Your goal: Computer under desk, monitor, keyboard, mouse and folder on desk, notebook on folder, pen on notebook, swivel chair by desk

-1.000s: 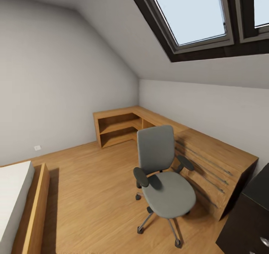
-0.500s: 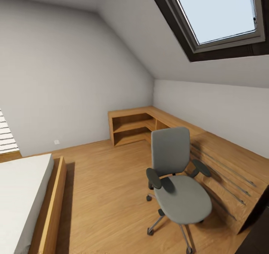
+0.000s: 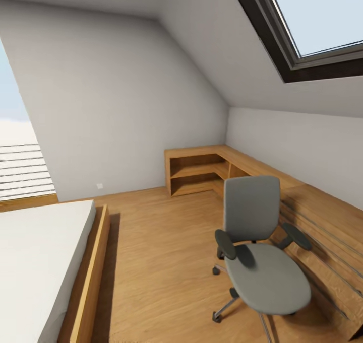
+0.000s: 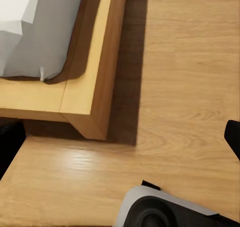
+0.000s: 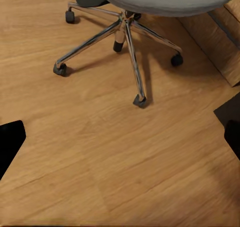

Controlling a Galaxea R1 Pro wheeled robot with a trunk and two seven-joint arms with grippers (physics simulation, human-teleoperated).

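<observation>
My left fingers (image 4: 10, 147) and right fingers (image 5: 11, 139) showed as dark tips at the edges of each wrist's view, spread wide apart with nothing between them. Both wrists pointed down. My grey-and-black base (image 4: 170, 209) sat below the left wrist.

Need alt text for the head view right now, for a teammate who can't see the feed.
A grey swivel chair with an empty seat stands on a wood floor at lower right, beside a low light-wood corner shelf unit along the far and right walls. A bed with a white mattress lies at lower left, and a dark-framed skylight sits in the sloped ceiling above.
</observation>
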